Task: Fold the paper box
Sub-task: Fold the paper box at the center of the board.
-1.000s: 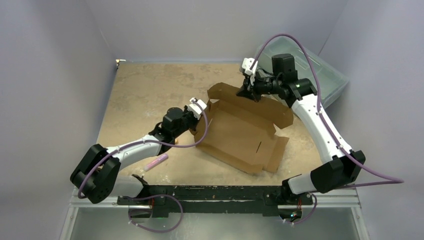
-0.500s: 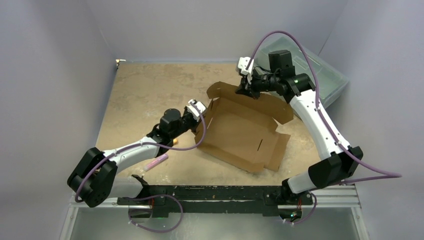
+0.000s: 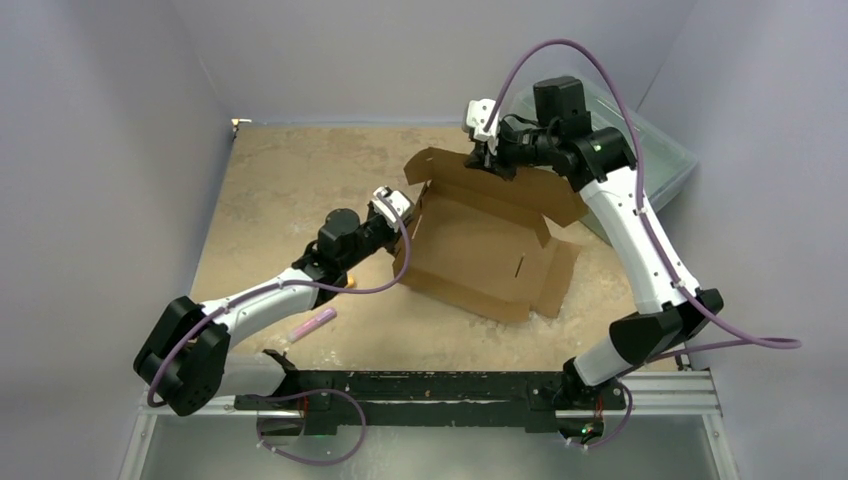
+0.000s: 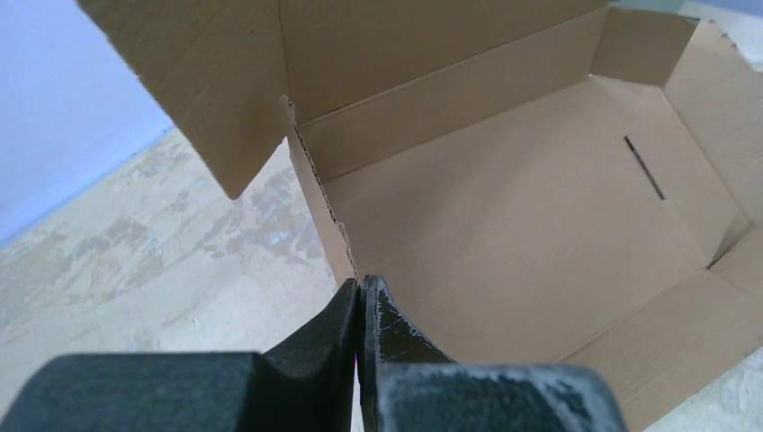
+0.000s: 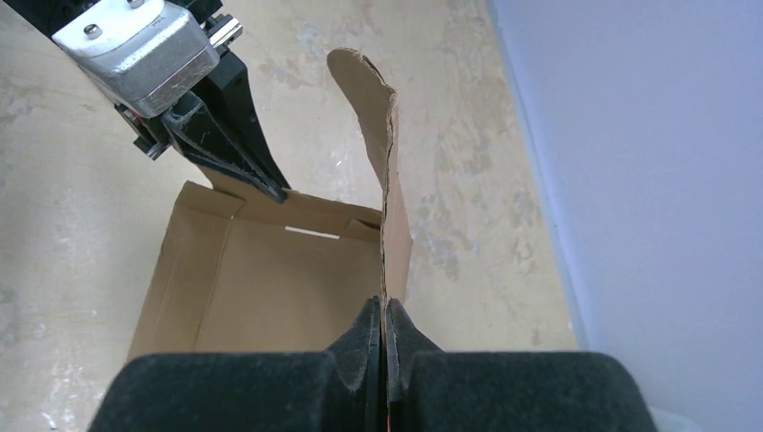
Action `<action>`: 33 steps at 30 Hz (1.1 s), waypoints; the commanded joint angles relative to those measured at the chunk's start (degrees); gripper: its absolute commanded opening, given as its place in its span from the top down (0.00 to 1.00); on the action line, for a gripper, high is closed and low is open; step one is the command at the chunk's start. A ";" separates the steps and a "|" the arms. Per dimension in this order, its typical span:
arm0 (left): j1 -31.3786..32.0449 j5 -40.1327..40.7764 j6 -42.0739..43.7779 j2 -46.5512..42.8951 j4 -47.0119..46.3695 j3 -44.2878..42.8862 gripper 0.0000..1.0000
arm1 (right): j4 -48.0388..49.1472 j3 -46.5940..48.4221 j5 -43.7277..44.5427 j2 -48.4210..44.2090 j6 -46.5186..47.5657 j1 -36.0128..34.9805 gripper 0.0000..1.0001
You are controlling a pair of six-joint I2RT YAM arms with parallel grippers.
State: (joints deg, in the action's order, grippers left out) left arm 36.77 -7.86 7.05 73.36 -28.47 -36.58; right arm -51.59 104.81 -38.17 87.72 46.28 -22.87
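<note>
Top external view: over the tan mottled table [image 3: 270,170], the paper box [image 3: 480,255] is held right of centre, half-formed and open at the top, with a translucent plastic toolbox [image 3: 660,150] beyond it in the far right corner. The box's long axis runs from the table's left side toward its near right corner. The brown base is tilted, held up by both grippers. The long far panel [image 3: 500,185] stands raised along that axis, while the near-right end flap [image 3: 555,280] is splayed outward.

The short left end wall [image 4: 315,193] stands upright and meets the far panel at the box's far-left corner. A loose corner tab [image 4: 198,99] there juts outward past the wall, not tucked inside.

Both arms work at that corner. The left gripper [image 4: 362,290], reaching in from the left, has its jaws pressed together on the top edge of the left end wall. The right gripper [image 5: 383,310], coming from the far right, is pinched on the upper edge of the far panel, toward its left end.

Each arm is thus nearest the panel it holds. The next fold appears to hinge on how the tab lies relative to the end wall, since it must swing inside that wall before the corner can close. A pink marker [image 3: 312,323] lies near the table's near edge, well apart from the box
</note>
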 commanded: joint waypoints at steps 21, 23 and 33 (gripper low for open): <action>-5.01 -3.76 -6.03 9.96 -11.48 -2.58 1.00 | 5.42 -4.91 4.11 2.48 -0.66 -1.37 1.00; -5.15 -4.17 -4.93 10.22 -11.53 -2.72 1.00 | 5.29 -4.98 3.57 2.50 -0.80 -1.33 1.00; -5.40 -9.33 0.05 9.67 -10.69 -3.37 1.00 | 3.90 -4.53 0.05 1.68 -2.20 -1.34 1.00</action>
State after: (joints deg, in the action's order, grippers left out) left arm 31.88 -12.69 4.21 83.85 -35.97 -37.30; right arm -48.38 99.83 -35.07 91.33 44.95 -24.01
